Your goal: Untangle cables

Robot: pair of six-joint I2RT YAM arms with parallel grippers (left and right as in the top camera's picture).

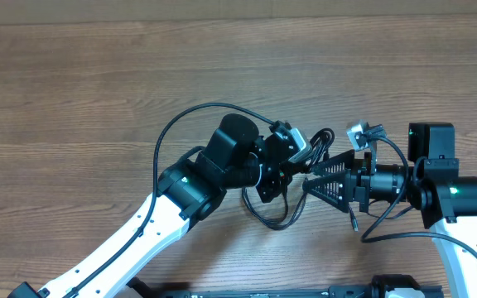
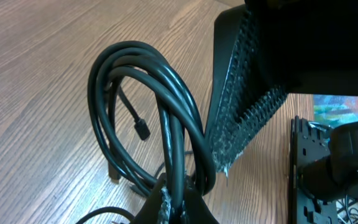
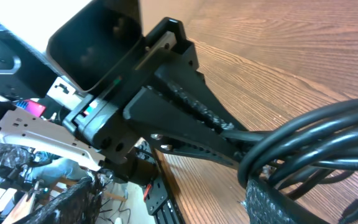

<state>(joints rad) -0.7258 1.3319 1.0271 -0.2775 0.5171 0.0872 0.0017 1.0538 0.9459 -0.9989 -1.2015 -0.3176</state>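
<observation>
Left gripper [image 2: 174, 208] clenched on the cables [image 2: 135, 53], centre of frame. Right gripper [image 1: 315, 184] spread beside the loop (bundle not yet separated). Risk: a sideways pull tightens the tangle, or strands slip free.

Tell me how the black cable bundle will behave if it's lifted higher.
The cables are probably flexible yet springy: beyond the left tool pinching them, the loops hold rounded curves. Likely light: one pinch holds several loops up. The plug end hangs loose outside the loop, so it may swing or snag.
</observation>
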